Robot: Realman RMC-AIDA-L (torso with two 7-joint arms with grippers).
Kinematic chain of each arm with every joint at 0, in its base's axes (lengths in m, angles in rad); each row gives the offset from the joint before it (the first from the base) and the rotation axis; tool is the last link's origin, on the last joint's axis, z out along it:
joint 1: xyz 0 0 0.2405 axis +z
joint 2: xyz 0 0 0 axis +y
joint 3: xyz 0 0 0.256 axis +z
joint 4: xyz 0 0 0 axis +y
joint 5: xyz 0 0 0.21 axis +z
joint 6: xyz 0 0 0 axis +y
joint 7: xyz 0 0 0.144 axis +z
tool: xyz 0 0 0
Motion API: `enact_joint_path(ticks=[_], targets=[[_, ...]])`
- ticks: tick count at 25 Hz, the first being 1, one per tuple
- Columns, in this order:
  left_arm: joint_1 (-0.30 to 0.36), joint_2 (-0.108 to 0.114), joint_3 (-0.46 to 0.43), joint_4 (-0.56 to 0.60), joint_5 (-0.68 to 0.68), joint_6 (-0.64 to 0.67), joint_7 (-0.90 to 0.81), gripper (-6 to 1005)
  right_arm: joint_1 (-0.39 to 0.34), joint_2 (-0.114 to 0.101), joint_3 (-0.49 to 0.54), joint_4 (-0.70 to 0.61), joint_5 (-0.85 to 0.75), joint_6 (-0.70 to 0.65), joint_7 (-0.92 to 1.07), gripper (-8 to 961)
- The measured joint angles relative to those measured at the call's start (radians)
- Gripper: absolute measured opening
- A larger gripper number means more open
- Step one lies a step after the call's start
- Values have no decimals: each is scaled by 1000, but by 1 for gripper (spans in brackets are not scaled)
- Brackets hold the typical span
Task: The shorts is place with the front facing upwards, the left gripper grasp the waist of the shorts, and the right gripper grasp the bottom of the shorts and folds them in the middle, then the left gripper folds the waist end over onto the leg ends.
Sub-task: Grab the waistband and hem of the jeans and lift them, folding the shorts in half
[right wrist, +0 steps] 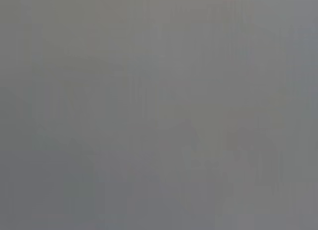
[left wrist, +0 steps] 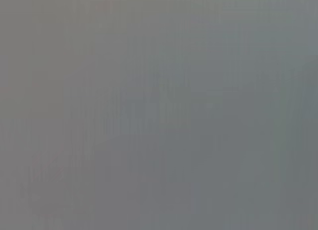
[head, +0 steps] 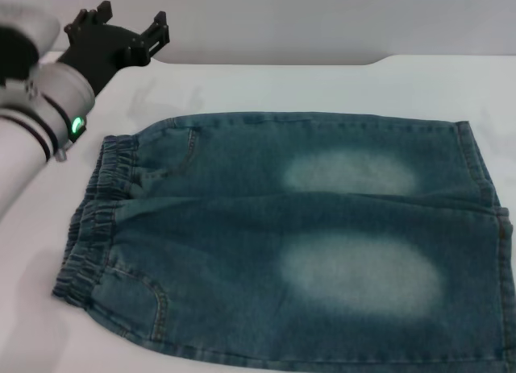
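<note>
Blue-teal denim shorts (head: 290, 236) flat, front up, unfolded. Black two-fingered left gripper (head: 121, 26) raised beyond ruched elastic waist (head: 93, 212), fingers wide, empty. Next: descend, grasp waist. Right gripper unseen.

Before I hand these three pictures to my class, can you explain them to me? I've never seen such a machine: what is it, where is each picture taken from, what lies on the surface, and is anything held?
The machine is a robot with two arms, each ending in a claw. The clear picture comes from a camera on its head, looking down at a white table. On it lie blue denim shorts, spread flat, front up, with two pale faded patches. The gathered elastic waist is toward the robot's left, the straight leg ends toward its right. The left gripper, a black claw, hovers open above the table beyond the waist, holding nothing. The other two pictures come from the wrist cameras and show only plain grey. The right gripper is not in view.
</note>
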Motion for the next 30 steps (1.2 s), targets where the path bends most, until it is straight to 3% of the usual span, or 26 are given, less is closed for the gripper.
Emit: enact_joint_path(ticks=[3,7,10,15,21,30], targets=[[13,-10,-82,-188,71,-288,6,834,-27,53,138,150,-94,266,-2,772],[4,-26,-169,-350,81,-623,88,834,-23,123,298,292,-170,610,-4,771],[-10,-37,-219,-439,79,-820,144,834,-18,154,360,367,-221,762,-6,770],[-66,-36,-298,-551,83,-1151,156,834,-45,165,380,505,-256,919,-13,770],[-114,-36,-365,-596,106,-1355,171,834,-59,170,417,638,-259,1105,-25,769],[-180,-34,-440,-609,132,-1566,243,835,73,166,543,710,-304,1583,-34,767]])
